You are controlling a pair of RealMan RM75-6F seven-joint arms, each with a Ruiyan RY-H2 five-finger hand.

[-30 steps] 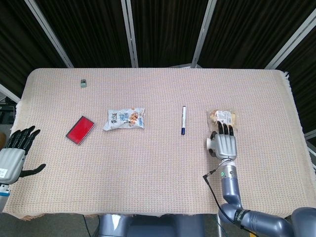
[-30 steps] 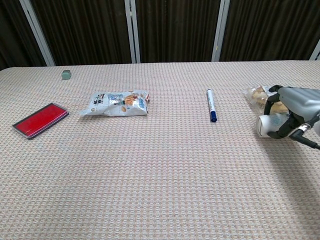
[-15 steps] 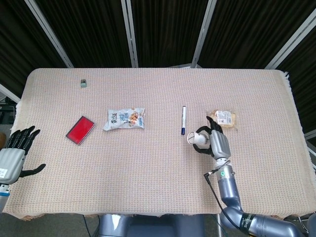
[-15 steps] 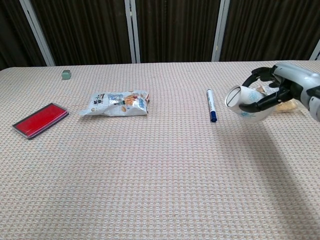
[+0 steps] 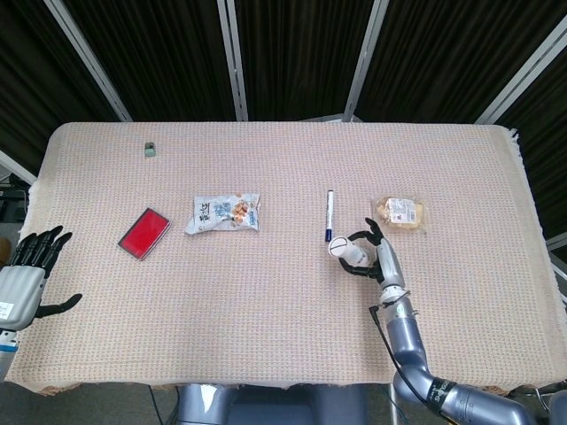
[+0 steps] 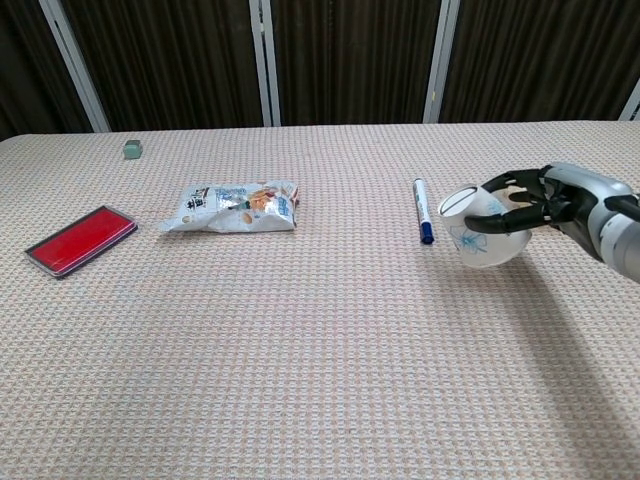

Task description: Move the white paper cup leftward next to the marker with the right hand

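Left hand (image 5: 25,276): at the table's left edge, head view only. Fingers spread, thumb out, nothing in it.

Red case (image 5: 144,233): flat on the cloth, left part of the table (image 5: 266,336). Small grey-green block (image 5: 150,149) well behind it, near the far edge.

Snack bag (image 5: 224,213): lying flat, right of the red case, apart from it.

Marker (image 5: 330,215): lying along the near–far direction, dark cap toward the robot.

Cup (image 6: 478,226): white with a faint blue print, held by the right hand (image 6: 535,200), tilted with the closed base up and to the left. Sits just right of the marker's capped end, a narrow gap between. Whether it touches the cloth cannot be told. Fingers (image 6: 508,182) wrap round its far and right side.

Second snack packet (image 5: 400,212): on the cloth behind and right of the cup, apart from it.
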